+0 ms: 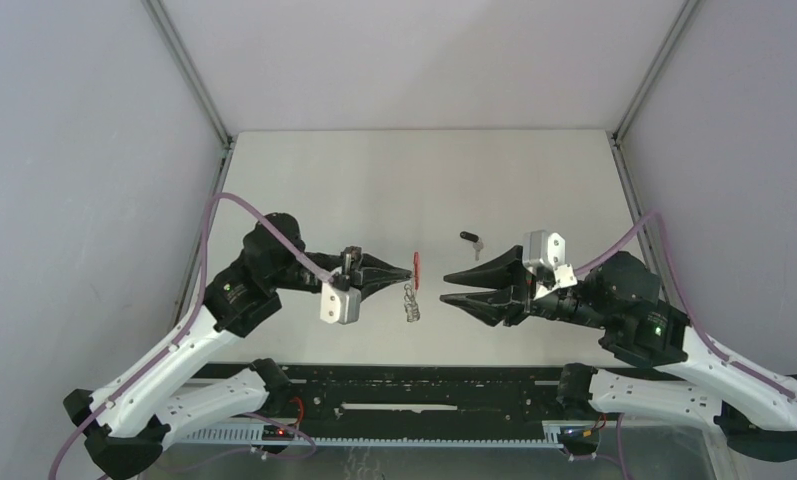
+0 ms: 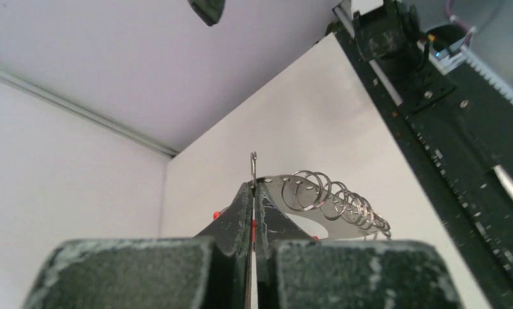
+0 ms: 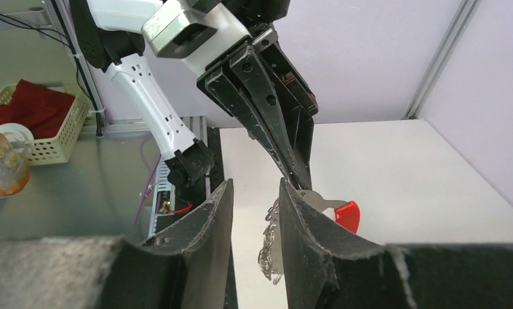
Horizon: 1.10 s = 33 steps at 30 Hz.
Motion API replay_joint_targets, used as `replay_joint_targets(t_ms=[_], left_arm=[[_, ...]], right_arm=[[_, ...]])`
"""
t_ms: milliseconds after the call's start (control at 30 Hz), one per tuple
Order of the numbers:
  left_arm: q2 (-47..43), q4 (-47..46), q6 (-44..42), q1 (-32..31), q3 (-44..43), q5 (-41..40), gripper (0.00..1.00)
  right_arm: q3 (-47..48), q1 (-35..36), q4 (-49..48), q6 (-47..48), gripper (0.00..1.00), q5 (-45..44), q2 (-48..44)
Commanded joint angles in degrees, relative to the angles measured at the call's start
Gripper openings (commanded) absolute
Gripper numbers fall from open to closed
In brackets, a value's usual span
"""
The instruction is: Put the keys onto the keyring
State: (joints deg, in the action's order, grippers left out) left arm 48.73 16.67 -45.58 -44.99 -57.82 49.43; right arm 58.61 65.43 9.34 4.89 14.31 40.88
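Observation:
My left gripper (image 1: 402, 272) is shut on the keyring (image 1: 415, 272), holding it above the table. The keyring's red arc points toward the right arm, and its row of small metal loops (image 1: 410, 302) hangs below. In the left wrist view the jaws (image 2: 253, 188) are pressed together on the silver plate, and the loops (image 2: 334, 199) fan out to the right. My right gripper (image 1: 444, 288) is open and empty, a short way right of the keyring. In the right wrist view its fingers (image 3: 253, 199) frame the loops (image 3: 270, 248), and the red arc (image 3: 348, 215) is to the right of them. A black-headed key (image 1: 471, 240) lies on the table behind my right gripper.
A black rail (image 1: 424, 385) runs along the table's near edge between the arm bases. Grey walls with metal frame posts (image 1: 189, 75) close in the table. Off the table, the right wrist view shows a basket with red cloth (image 3: 38, 122).

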Motion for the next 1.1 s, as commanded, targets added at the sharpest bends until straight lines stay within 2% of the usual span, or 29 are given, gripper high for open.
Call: replay_joint_targets(t_ms=[0,133,267,533,767,1067], left_arm=[[-1.32,1.84,-14.34,-0.58,0.81,-0.16,0.00],[-1.91,4.66,-20.38,-1.58,0.62,-0.09,0.00],[-2.24,6.39,-22.79,-2.23,-0.03,-0.42,0.00],[-1.89,10.18,-19.86,-3.20,-1.74,-1.10,0.00],[-1.47,12.70,-18.65,-3.35,-2.71,-1.70,0.00],[-1.00,12.93,-15.34,-3.40,-3.61,-1.14,0.00]], right_arm=[[0.26,-0.03,1.69,3.17,0.40,-0.18,-0.44],[0.21,-0.03,1.99,4.63,0.40,-0.40,-0.57],[0.21,-0.04,2.25,5.74,0.39,0.15,0.02],[1.64,0.58,4.16,9.84,0.41,0.06,2.82],[6.03,5.92,10.84,17.55,0.45,-7.56,8.96],[8.02,8.08,13.25,21.30,0.45,-10.69,11.97]])
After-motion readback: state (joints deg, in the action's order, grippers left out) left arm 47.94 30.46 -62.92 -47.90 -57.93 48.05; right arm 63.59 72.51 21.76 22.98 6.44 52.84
